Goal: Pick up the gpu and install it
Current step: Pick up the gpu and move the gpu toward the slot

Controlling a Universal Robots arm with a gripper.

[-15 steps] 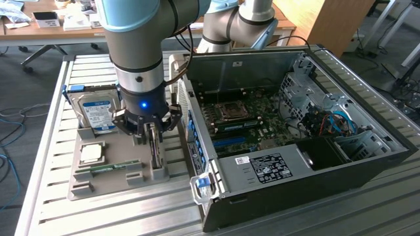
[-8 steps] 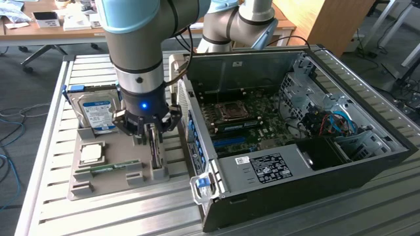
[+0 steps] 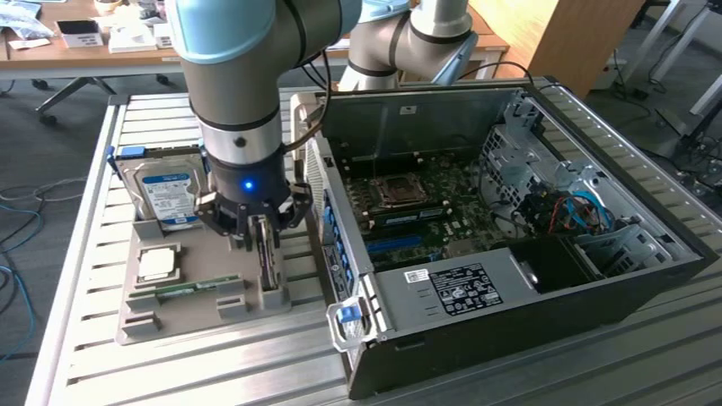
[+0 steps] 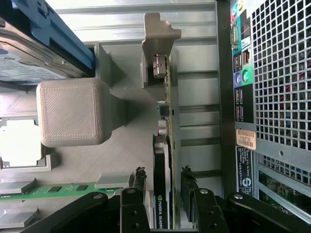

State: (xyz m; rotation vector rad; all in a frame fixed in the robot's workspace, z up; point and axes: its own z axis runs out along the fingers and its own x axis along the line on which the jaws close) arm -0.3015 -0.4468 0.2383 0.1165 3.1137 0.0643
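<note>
Black gpu (image 4: 162,165) stands on edge in its grey holder (image 3: 181,317) (beside the case (image 4: 282,73)); my open jaws straddle it.

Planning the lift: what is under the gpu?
The grey holder tray; the gpu stands on edge in its slot. The card hides its own lower edge.

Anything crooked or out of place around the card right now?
Nothing stands out. The gpu stands upright on edge in its grey holder, and the gripper has its jaws open on either side of it.
</note>
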